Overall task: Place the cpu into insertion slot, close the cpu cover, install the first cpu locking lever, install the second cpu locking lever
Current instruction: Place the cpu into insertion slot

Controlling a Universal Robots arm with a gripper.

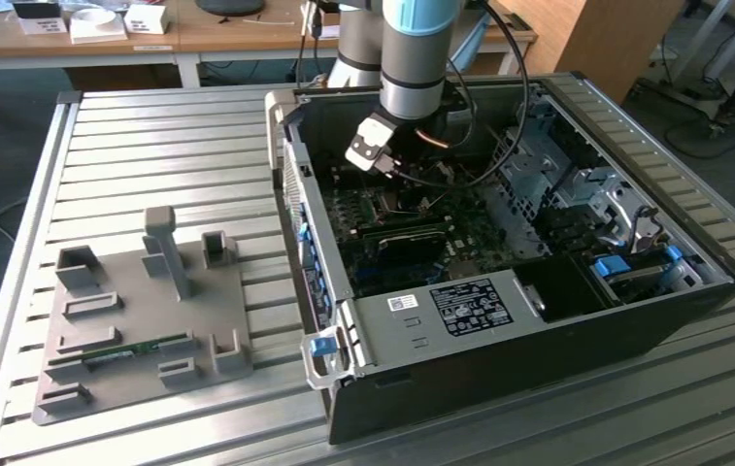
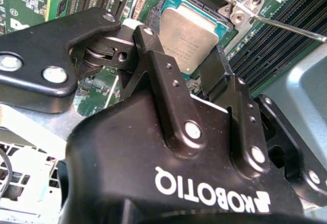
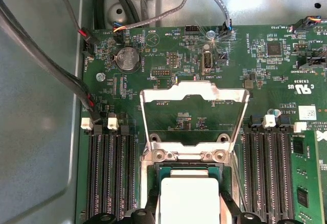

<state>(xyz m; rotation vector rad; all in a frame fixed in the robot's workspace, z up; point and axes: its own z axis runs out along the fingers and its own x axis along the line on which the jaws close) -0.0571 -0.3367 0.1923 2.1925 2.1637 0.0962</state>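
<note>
The cpu (image 3: 189, 197) (image 2: 188, 27), a flat square chip with a silvery top, lies over the dark insertion slot (image 3: 184, 169) on the green motherboard. My gripper (image 3: 190, 209) (image 2: 184, 47) has one black finger against each of two opposite edges of the chip, and looks shut on it. The cpu cover (image 3: 193, 95), a silver frame with a large window, stands swung open beyond the slot, hinged at the slot's edge (image 2: 240, 12). A thin metal locking lever (image 2: 288, 28) sticks out beside that hinge. In the exterior view the gripper (image 1: 386, 160) reaches down into the open computer case.
The black computer case (image 1: 522, 291) lies open on a slatted metal table. Long black memory slots (image 3: 110, 173) flank the socket, with a green memory stick (image 3: 304, 178) on one side. Cables (image 3: 51, 60) run along the case wall. A grey fixture plate (image 1: 134, 320) holds another memory stick (image 1: 121, 349).
</note>
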